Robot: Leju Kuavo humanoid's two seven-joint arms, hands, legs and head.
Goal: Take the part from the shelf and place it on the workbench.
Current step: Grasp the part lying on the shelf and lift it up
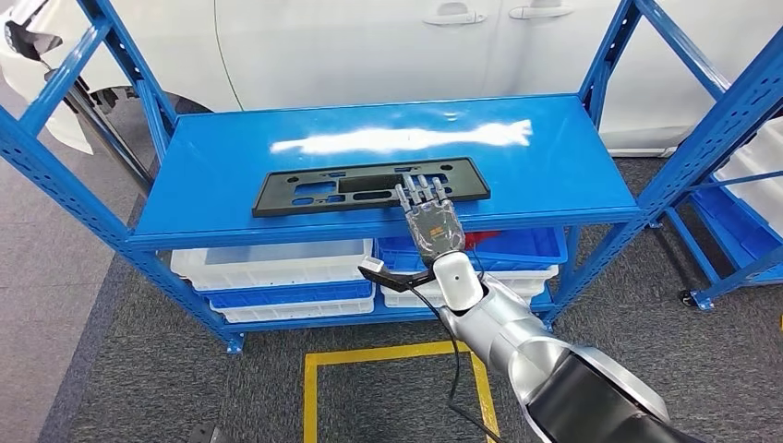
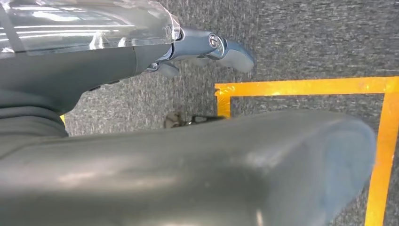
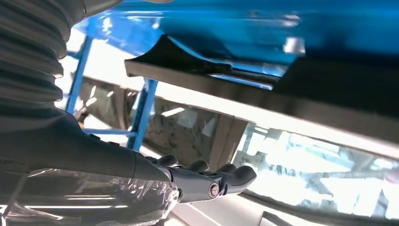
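Note:
A long black plastic part (image 1: 332, 189) with cut-outs lies flat on the top board of the blue shelf (image 1: 554, 157), near its front edge. My right hand (image 1: 429, 217) reaches over the part's right portion, fingers stretched out straight and holding nothing. In the right wrist view the part (image 3: 329, 89) shows edge-on, with a gap between it and my right hand (image 3: 202, 181). My left hand (image 2: 94, 70) hangs down over grey carpet, its fingers (image 2: 221, 47) loosely extended and empty.
White and blue bins (image 1: 277, 272) fill the lower shelf level. A white car (image 1: 369, 46) stands behind the shelf. Another blue rack (image 1: 739, 185) is at the right. Yellow tape (image 1: 388, 355) marks a square on the grey carpet in front.

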